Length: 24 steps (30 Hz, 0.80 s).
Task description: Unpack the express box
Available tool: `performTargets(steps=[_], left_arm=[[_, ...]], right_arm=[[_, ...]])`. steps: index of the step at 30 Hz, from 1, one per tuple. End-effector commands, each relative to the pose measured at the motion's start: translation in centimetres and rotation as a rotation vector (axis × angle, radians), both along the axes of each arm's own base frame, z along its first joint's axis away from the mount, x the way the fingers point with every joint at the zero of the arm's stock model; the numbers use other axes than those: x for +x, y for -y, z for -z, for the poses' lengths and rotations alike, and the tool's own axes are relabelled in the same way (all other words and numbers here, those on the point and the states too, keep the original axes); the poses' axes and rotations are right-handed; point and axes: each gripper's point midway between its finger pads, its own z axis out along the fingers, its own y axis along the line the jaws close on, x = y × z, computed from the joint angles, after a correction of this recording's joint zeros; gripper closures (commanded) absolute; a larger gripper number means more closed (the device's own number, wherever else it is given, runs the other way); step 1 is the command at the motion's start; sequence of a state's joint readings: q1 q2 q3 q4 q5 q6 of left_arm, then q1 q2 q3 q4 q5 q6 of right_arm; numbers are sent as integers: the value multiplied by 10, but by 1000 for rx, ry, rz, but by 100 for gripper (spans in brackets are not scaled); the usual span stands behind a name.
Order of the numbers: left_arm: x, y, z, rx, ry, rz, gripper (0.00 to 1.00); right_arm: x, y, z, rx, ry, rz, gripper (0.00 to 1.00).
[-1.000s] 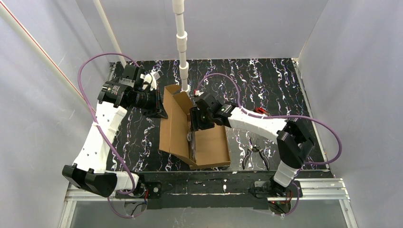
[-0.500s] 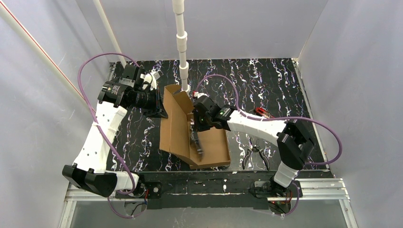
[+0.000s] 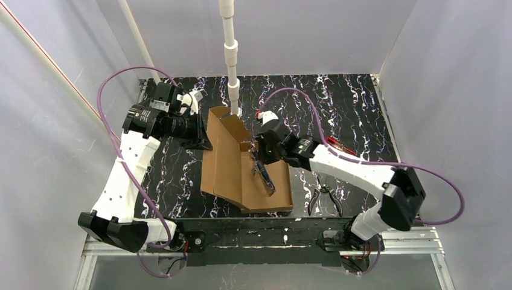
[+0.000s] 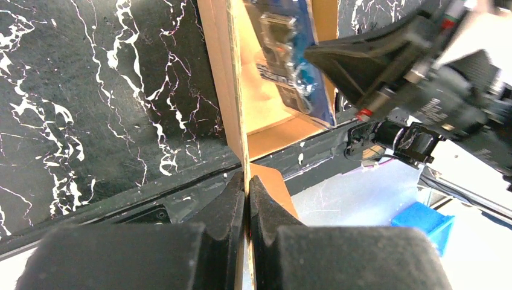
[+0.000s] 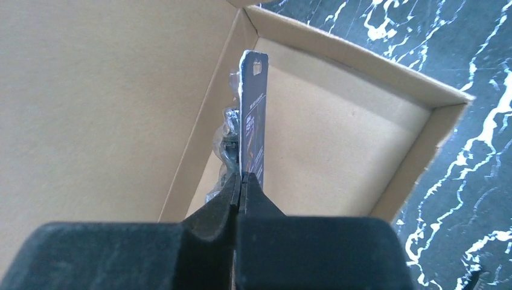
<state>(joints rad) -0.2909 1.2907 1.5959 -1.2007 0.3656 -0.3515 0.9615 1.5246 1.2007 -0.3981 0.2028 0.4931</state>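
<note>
The express box (image 3: 275, 194) lies open mid-table, brown cardboard, its lid flap (image 3: 224, 158) raised on the left side. My left gripper (image 3: 203, 140) is shut on the lid's edge (image 4: 234, 90) and holds it up; in the left wrist view the cardboard runs between the fingertips (image 4: 247, 188). My right gripper (image 3: 258, 161) is over the box's tray and shut on a blue blister pack (image 3: 266, 179). The pack (image 5: 253, 115) stands edge-on from the closed gripper (image 5: 241, 180), tilted above the tray floor (image 5: 338, 163). The left wrist view also shows the pack (image 4: 290, 60).
A pair of black pliers (image 3: 326, 197) lies on the table right of the box. A red-handled tool (image 3: 332, 143) lies farther back right, partly behind the right arm. A white pole (image 3: 231, 60) stands just behind the box. White walls enclose the table.
My right gripper closed on the blister pack inside the box, then rose and shifted right with it. The left gripper has kept its hold on the lid.
</note>
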Motion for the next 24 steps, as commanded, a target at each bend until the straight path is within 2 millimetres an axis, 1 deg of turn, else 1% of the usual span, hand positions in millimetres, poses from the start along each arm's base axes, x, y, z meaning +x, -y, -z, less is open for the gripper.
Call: performTargets(steps=[1, 4, 6, 8, 10, 13, 17, 19, 20, 24], left_arm=[[-7, -6, -3, 17, 44, 18, 100], [-8, -7, -3, 22, 48, 19, 100], [-8, -7, -3, 22, 53, 20, 100], [-8, -7, -4, 21, 55, 25, 100], [-9, -5, -4, 14, 54, 31, 100], [-9, -4, -3, 8, 47, 39, 100], [-7, -2, 1, 4, 39, 48, 100], [-7, -1, 3, 0, 32, 50, 100], [-7, 0, 3, -5, 30, 51, 100], [-9, 5, 5, -32, 14, 63, 100]], right_arm=[[5, 14, -47, 68, 132, 9, 99], [5, 25, -63, 78, 169, 26, 99], [8, 36, -73, 69, 197, 56, 99], [16, 49, -84, 57, 225, 94, 99], [31, 68, -95, 37, 253, 150, 99], [61, 102, -106, 1, 281, 245, 99], [107, 143, -108, -26, 253, 379, 99], [130, 154, -109, -17, 236, 427, 99], [142, 156, -112, 8, 224, 448, 99], [185, 159, -115, 142, 154, 497, 99]])
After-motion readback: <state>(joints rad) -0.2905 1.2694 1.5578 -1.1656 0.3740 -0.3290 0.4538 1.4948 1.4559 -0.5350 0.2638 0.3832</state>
